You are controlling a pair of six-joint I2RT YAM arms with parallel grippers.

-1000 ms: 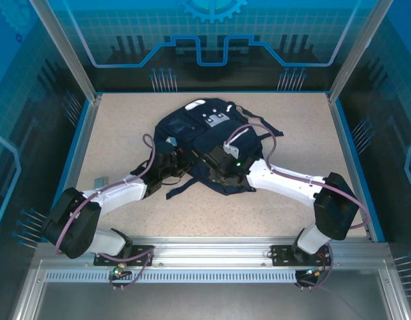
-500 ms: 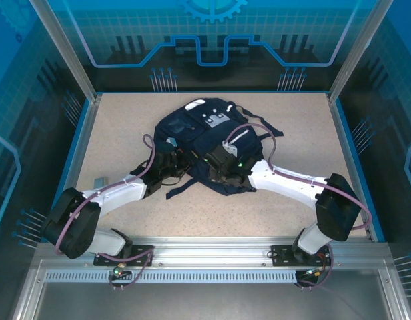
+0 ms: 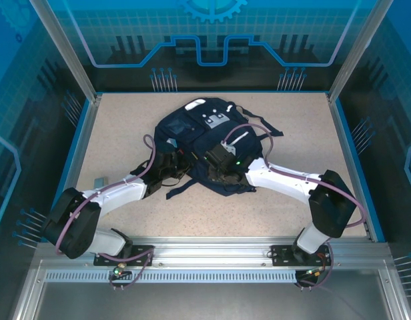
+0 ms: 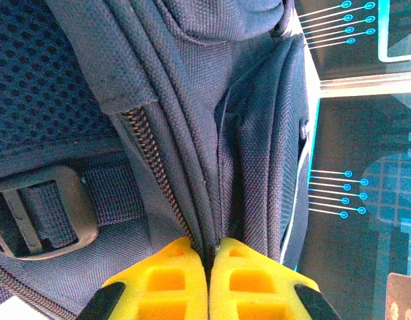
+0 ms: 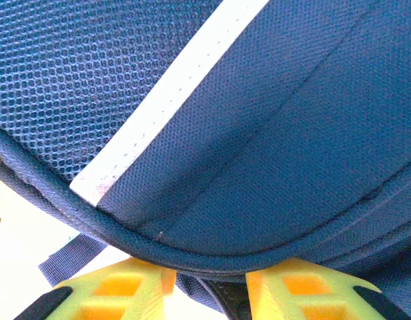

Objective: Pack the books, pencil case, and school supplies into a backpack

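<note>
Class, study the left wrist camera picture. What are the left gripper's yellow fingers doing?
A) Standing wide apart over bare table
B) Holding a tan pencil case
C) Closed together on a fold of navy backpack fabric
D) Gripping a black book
C: the left gripper has its yellow fingers pressed together, with a ridge of the backpack fabric running in between them, just beside the zipper.
</note>
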